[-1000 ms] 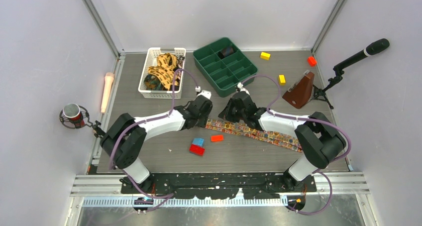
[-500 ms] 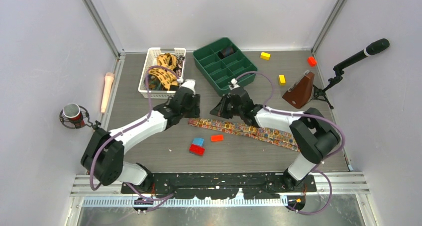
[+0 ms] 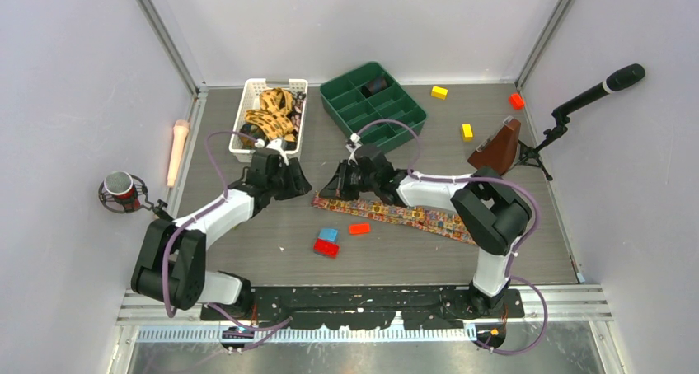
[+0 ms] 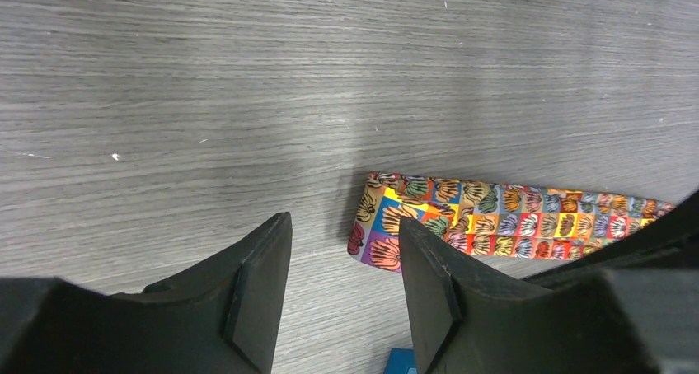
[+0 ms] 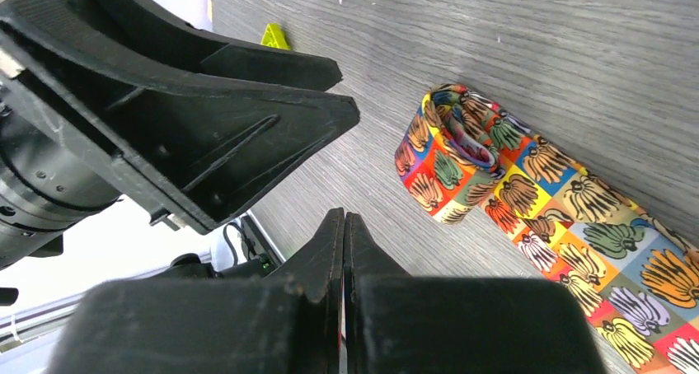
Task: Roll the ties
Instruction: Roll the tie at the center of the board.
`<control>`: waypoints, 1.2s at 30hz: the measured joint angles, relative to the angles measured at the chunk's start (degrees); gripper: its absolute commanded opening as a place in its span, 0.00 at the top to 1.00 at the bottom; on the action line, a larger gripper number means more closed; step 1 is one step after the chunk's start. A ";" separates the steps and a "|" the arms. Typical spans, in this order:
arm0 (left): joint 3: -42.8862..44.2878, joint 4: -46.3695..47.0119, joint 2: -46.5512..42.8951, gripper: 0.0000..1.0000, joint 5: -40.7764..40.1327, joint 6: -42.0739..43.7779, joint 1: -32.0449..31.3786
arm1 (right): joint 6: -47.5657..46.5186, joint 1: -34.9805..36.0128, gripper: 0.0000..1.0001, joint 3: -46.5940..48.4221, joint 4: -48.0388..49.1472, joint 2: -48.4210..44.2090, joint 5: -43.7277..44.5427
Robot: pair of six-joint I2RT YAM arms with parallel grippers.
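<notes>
Nearest me the blocks [image 3: 325,248] lie on the table [image 3: 247,242], just short of the tie [image 3: 412,216] and not touching it. The tie lies flat and stretched out across the wood in front of my right arm. Only its left end is turned over on itself in one small fold, which I take to be the seed of the roll. My right pincer [image 5: 343,217] hangs just beside that fold, above the wood, jaws pressed together with nothing between them. Closed like that it is set to nudge or pin the cloth, not to grasp it. My left pincer [image 4: 344,219] hovers over bare table just left of the tie's end, jaws moderately apart, empty and clear of the cloth. I judge it waits there so the fold lies between my two tips, one to turn it and one to keep it from springing open. Nearly the whole length is flat, so the rolling has barely begun, and the fold looks loose enough to slump if I push it carelessly. Farther off, the basket [image 3: 239,139] holds more ties [image 3: 268,120] in a heap. To the right of it the tray [image 3: 330,86] has one dark roll [image 3: 377,85] in a far compartment, probably where a finished tie belongs.
</notes>
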 measured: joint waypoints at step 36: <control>-5.09 12.81 3.61 0.44 9.79 -2.34 1.18 | 1.60 -0.20 1.00 2.03 -7.87 6.51 4.46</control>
